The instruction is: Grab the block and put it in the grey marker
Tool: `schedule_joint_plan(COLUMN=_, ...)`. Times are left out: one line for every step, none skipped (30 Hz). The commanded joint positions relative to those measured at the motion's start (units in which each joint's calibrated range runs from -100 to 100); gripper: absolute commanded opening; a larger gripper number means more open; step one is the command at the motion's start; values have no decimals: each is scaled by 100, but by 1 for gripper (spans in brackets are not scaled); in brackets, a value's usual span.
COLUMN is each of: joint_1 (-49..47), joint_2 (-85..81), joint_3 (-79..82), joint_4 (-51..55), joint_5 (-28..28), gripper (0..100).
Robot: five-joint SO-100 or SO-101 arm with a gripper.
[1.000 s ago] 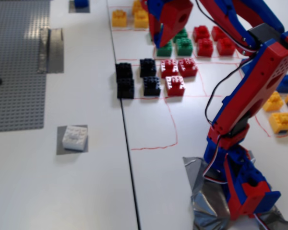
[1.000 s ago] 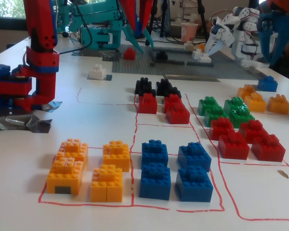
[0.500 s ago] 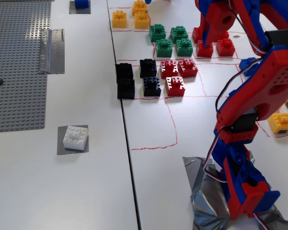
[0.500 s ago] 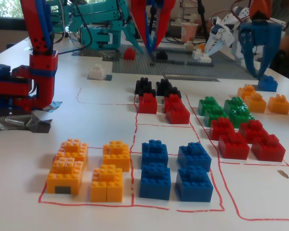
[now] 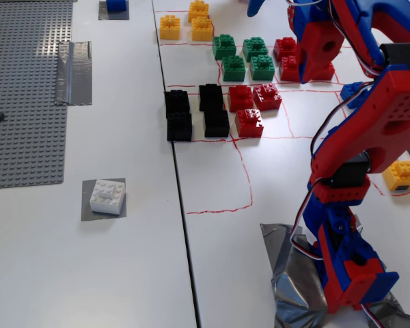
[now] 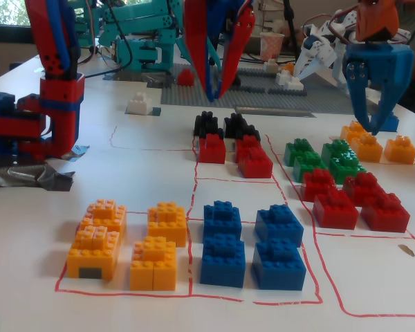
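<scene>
The white block (image 5: 107, 196) rests on the grey marker (image 5: 86, 208) at the left of a fixed view. The other fixed view has the block (image 6: 140, 104) far back on the left, with the marker (image 6: 155, 111) showing beside it. My gripper (image 6: 371, 111) is the red and blue one hanging empty at the top middle there. It is far from the block. In the first fixed view only one of another robot's blue fingers (image 5: 255, 6) shows, at the top edge. The red and blue arm (image 5: 369, 137) rises from its taped base.
Black (image 5: 191, 113), red (image 5: 253, 106), green (image 5: 242, 58) and yellow bricks (image 5: 184, 24) sit in red-outlined squares. A grey baseplate (image 5: 24, 102) with a silver tape strip (image 5: 73, 72) lies at the left. A blue brick (image 5: 115, 5) sits on another grey patch. Other robots stand behind (image 6: 325, 48).
The arm has swung away from above the green bricks toward the red ones, and another robot's blue claw has come down near the orange bricks. The white block has not moved.
</scene>
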Motion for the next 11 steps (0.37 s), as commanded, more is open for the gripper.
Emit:
schedule_joint_plan(joint_1=65, joint_2=-377, joint_3=-200, joint_4=-102, joint_5=-44, gripper=0)
schedule_joint_plan(joint_1=84, joint_2=-369, joint_3=-200, joint_4=-110, joint_5=-39, gripper=0)
schedule_joint_plan(joint_1=104, joint_2=-369, joint_3=-191, joint_4=-118, joint_5=-34, gripper=0)
schedule_joint_plan(joint_1=124, joint_2=-369, joint_3=-191, joint_4=-127, joint_5=-29, gripper=0)
schedule_joint_plan(joint_1=134, joint_2=-369, joint_3=-182, joint_4=-127, joint_5=-24, gripper=0)
schedule_joint_plan(joint_1=143, joint_2=-369, joint_3=-173, joint_4=-127, joint_5=-20, gripper=0)
schedule_joint_plan(joint_1=153, joint_2=-369, joint_3=-163, joint_4=-127, joint_5=-20, gripper=0)
schedule_joint_plan(joint_1=163, joint_2=-369, joint_3=-163, joint_4=-127, joint_5=-20, gripper=0)
schedule_joint_plan(joint_1=163, joint_2=-361, joint_3=-154, joint_4=-127, joint_5=-15, gripper=0)
schedule_joint_plan(joint_1=163, joint_2=-361, joint_3=-154, joint_4=-135, joint_5=-15, gripper=0)
schedule_joint_plan(joint_1=163, joint_2=-361, joint_3=-154, joint_4=-143, joint_5=-10, gripper=0)
